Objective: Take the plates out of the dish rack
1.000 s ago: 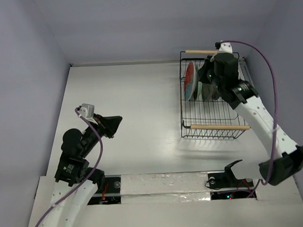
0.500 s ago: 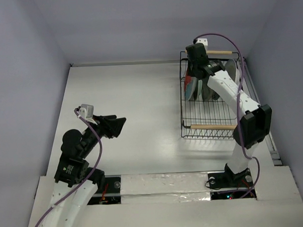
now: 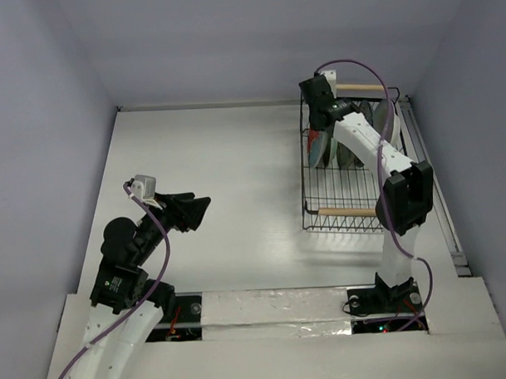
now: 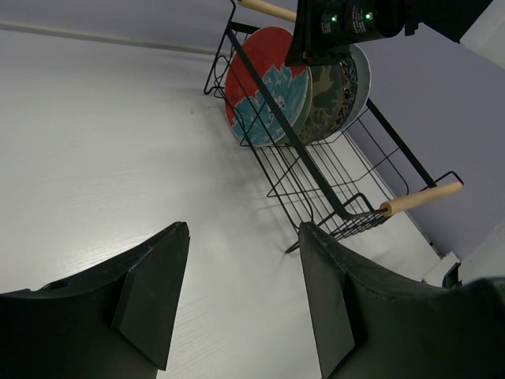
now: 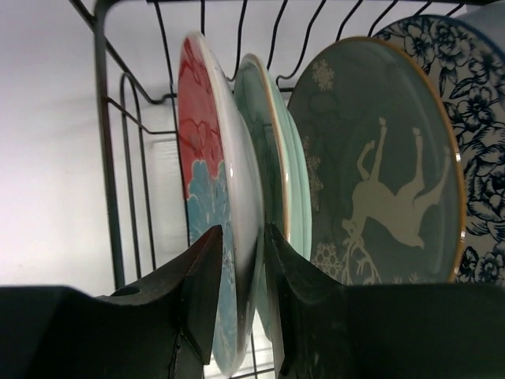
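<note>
The black wire dish rack (image 3: 305,175) stands at the back right, and its plates stand on edge at its far end. The red plate (image 5: 207,150) with teal flowers is the leftmost, also visible as the red plate (image 4: 264,87). Behind it come a pale green plate (image 5: 272,150), a grey-green plate (image 5: 379,174) with a pale deer and a blue-patterned white plate (image 5: 483,118). My right gripper (image 5: 243,233) reaches down over the rack's far left corner, one finger on each face of the red plate's rim. My left gripper (image 4: 243,229) hovers open over the table's left part, holding nothing.
The rack has a wooden handle (image 3: 347,212) at its near end and another wooden handle (image 3: 359,88) at its far end. The right arm (image 3: 376,152) stretches over the rack. Walls close in behind and on both sides. Bare white table (image 3: 235,157) lies left of the rack.
The right arm swung left along the rack's far end and set its fingers around the red plate's rim. The left gripper stayed open without changing place.
</note>
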Tool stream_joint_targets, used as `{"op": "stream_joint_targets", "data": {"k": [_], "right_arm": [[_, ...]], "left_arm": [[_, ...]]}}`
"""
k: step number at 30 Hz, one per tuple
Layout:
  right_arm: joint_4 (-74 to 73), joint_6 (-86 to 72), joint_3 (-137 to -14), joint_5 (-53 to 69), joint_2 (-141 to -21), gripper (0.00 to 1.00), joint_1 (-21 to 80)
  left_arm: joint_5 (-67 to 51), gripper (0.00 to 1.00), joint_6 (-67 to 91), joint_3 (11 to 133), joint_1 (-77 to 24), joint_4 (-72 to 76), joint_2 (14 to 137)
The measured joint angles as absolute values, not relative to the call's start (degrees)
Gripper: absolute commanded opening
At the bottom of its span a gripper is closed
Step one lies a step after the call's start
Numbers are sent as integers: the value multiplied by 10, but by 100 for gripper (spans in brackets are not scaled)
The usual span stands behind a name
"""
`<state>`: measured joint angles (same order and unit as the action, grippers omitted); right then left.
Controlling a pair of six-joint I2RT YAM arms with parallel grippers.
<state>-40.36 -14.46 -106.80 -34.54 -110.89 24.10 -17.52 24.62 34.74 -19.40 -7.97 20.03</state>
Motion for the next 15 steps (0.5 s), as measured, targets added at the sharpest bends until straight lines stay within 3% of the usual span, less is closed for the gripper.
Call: {"op": "stream_joint_targets", "data": {"k": [5,6,9,15], "right_arm": [[-407,-134,-1069,-364,-1125,19,244],[-409,-131,-1071,-370,-1126,11,246],[-417,-126,-1075,-390,-1129,0,249],[-420,-113,-1080,-406,-1129,0,262]], "left_arm": [[-175,55,246,347,-194,-80,200],[-175,55,246,347,-194,-80,200],[-175,55,246,347,-194,-80,200],[-173,55,246,348,-194,-80,199]]}}
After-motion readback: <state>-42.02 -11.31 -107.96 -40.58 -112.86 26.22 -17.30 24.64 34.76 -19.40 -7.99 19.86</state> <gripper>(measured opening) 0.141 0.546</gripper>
